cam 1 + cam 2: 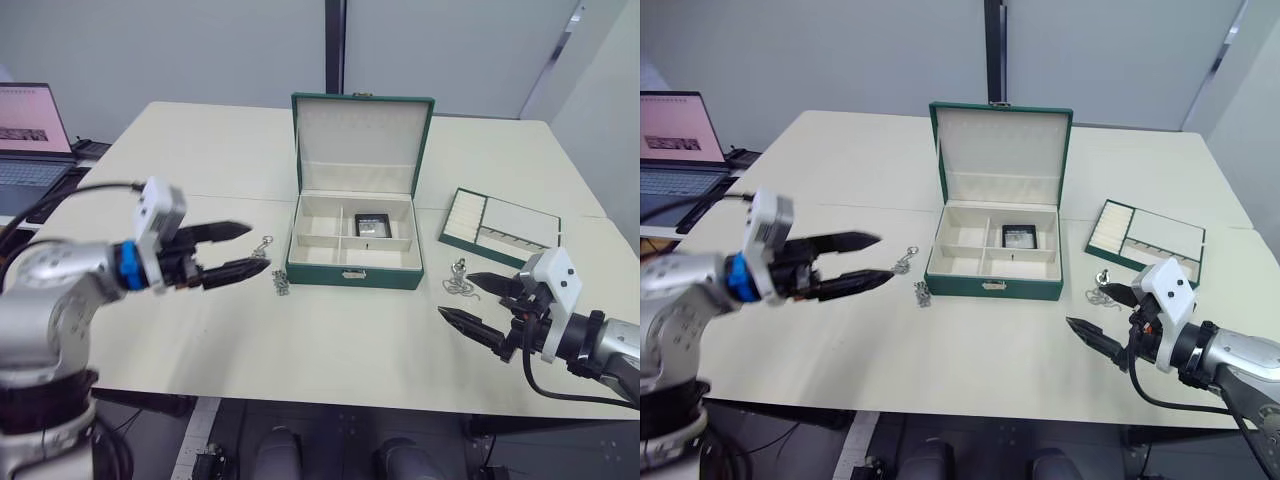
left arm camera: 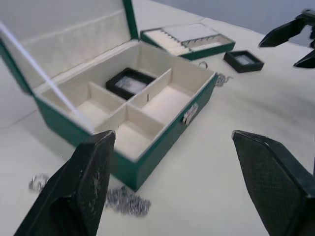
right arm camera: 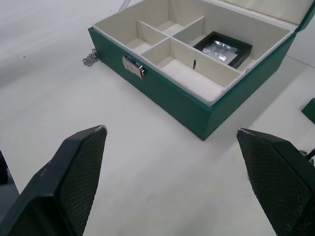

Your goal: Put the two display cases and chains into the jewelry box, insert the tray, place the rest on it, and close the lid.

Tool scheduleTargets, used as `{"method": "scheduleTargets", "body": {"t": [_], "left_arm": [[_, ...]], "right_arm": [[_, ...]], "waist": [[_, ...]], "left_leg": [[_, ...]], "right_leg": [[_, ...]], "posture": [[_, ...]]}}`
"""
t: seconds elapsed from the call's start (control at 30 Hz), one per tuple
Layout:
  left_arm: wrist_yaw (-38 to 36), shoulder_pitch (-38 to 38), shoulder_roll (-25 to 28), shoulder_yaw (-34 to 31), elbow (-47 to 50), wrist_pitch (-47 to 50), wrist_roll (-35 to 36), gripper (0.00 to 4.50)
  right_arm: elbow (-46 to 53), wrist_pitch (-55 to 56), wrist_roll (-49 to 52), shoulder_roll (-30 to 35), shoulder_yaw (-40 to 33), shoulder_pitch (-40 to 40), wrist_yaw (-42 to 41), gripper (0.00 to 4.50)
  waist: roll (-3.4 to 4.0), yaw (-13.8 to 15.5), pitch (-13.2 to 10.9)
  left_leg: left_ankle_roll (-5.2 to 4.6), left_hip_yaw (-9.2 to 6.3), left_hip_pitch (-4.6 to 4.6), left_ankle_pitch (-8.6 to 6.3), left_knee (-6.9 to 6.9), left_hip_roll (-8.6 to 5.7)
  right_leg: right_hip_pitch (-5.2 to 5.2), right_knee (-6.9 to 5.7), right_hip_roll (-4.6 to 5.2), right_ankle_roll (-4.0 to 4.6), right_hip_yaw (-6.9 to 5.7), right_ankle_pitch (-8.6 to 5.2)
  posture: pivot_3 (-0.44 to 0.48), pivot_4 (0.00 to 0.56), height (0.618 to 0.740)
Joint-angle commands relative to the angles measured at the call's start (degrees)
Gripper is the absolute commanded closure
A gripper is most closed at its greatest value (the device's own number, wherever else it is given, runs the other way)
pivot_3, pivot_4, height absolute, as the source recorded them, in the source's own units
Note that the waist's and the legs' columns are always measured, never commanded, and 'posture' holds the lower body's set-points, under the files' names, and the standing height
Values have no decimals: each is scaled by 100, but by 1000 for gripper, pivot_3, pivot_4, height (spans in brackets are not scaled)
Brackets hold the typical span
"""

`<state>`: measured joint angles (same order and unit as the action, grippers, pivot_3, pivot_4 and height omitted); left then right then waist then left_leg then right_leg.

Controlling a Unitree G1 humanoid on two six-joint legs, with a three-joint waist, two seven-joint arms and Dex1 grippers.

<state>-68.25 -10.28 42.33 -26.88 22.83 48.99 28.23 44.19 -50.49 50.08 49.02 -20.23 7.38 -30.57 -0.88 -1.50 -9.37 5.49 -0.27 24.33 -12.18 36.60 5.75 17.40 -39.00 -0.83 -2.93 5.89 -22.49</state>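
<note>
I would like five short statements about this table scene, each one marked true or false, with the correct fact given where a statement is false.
1. The lid of the jewelry box stands open. True.
2. One display case lies in a rear compartment of the box. True.
3. The tray is already inserted in the box. False: it rests on the table, on the side of the box toward the robot's right.
4. The left claw is shut on a chain. False: it is open and holds nothing; a chain lies on the table by the box's front left corner.
5. The right claw is open, above the table. True.
</note>
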Motion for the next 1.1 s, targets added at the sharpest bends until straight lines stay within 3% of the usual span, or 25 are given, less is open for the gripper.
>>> {"method": "scheduleTargets", "body": {"t": [0.03,0.47,0.63,0.77,1.1], "left_arm": [[86,739,-28,-729,248,-503,239,606],[-326,2703,103,-1723,-165,-1623,745,606],[-396,2929,395,-1717,-291,-1210,1162,606],[-335,3035,589,-1733,-331,-949,1399,7],[-319,3058,552,-1688,-374,-1549,1160,7]], "right_arm": [[155,144,-135,67,41,138,-147,0],[173,269,-250,128,-235,771,-552,0],[150,284,-263,124,-290,794,-612,0],[124,302,-278,128,-334,805,-652,0],[106,369,-375,98,-346,817,-752,0]], "waist": [[-1,-5,1],[-21,-28,13],[-35,-27,21],[-37,-29,22],[-38,-27,22]], "left_leg": [[-3,0,-1,-2,-1,0],[-10,7,-22,-8,-25,-3],[-10,19,-43,-9,-48,-3],[-10,23,-44,-9,-51,-3],[-10,26,-44,-9,-54,-3]], "right_leg": [[-2,-1,0,0,0,0],[-4,5,2,3,8,-2],[-7,7,2,6,17,-4],[-3,8,2,6,23,-4],[0,8,2,7,26,-5]], "posture": [[0,150,740],[0,150,740],[0,150,740],[0,150,740],[0,150,740]]}}
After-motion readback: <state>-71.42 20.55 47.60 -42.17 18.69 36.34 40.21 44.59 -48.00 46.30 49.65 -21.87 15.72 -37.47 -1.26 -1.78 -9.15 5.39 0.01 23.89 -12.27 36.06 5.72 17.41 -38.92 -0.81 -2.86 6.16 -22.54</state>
